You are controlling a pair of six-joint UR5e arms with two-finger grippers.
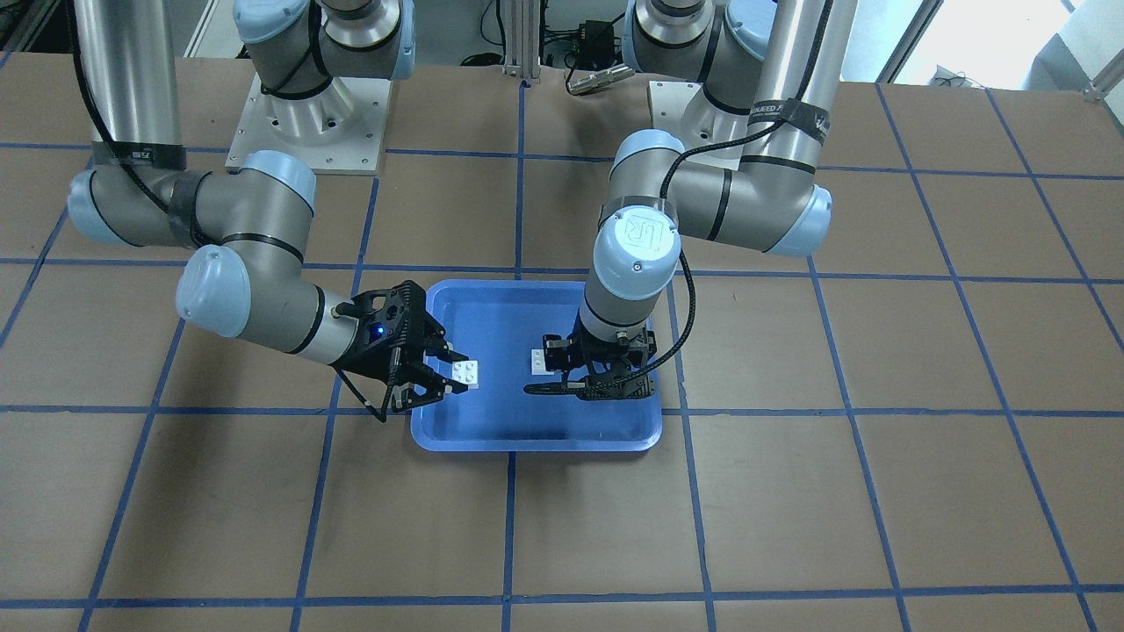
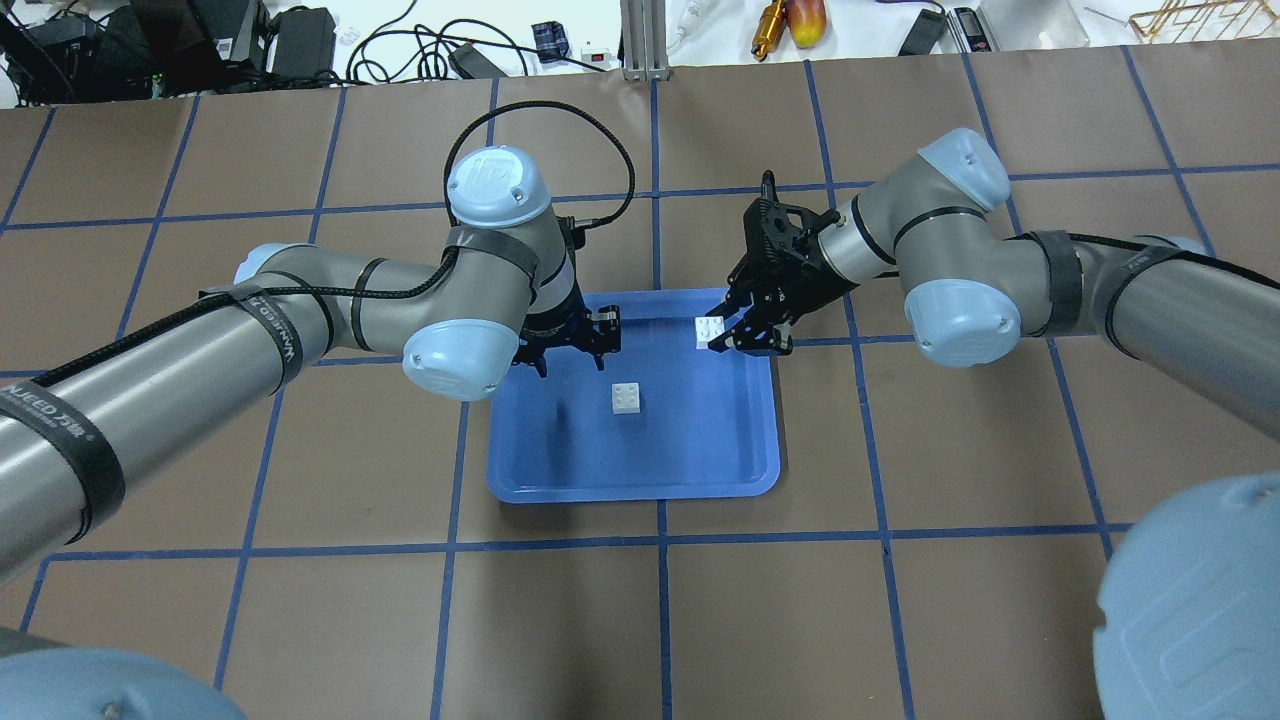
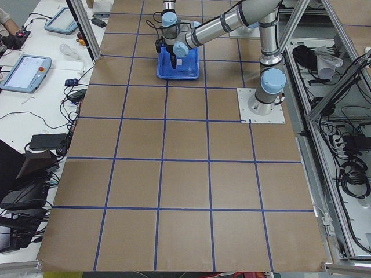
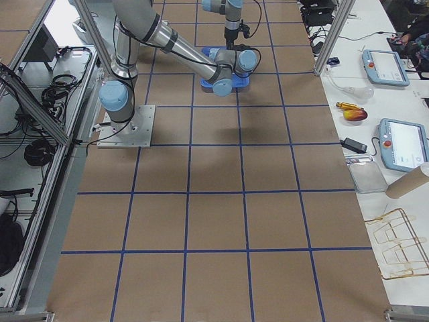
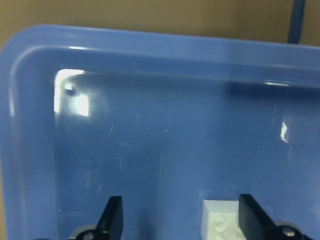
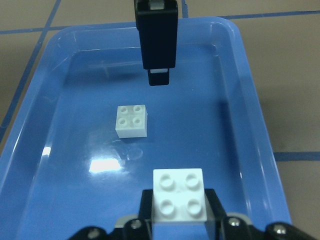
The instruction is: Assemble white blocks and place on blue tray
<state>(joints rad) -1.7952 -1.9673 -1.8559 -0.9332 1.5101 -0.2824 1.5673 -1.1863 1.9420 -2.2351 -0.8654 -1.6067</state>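
- Hovering at the 1 o'clock corner of the blue tray (image 2: 640,488) in the overhead view, my right gripper (image 2: 742,336) pinches one white block (image 6: 179,194) by its sides, studs up.
- A second white block (image 6: 132,120) lies loose near the middle of the tray floor, studs up. In the right wrist view it sits at about 11 o'clock from the held one, clearly apart from it.
- My left gripper (image 5: 182,216) hangs over the tray's 10 o'clock side, its fingers (image 5: 113,219) spread and gripping nothing. Its wrist view shows the loose block low in frame, close to the 3 o'clock finger; I cannot tell whether they touch.
- I judge the step in hand to be the left gripper's grasp: closing its fingers on the loose block.
- To mate the blocks well afterwards, I would square the held block's edges to the lower block and centre it directly above. Then I would press straight down without tilt.
- The tray floor looks slick, so the lower block may skid under pressure. Closing the left fingers on its sides first should steady it.
- I cannot tell how far the right pads reach below the held block, so I would watch that they do not foul the lower one.
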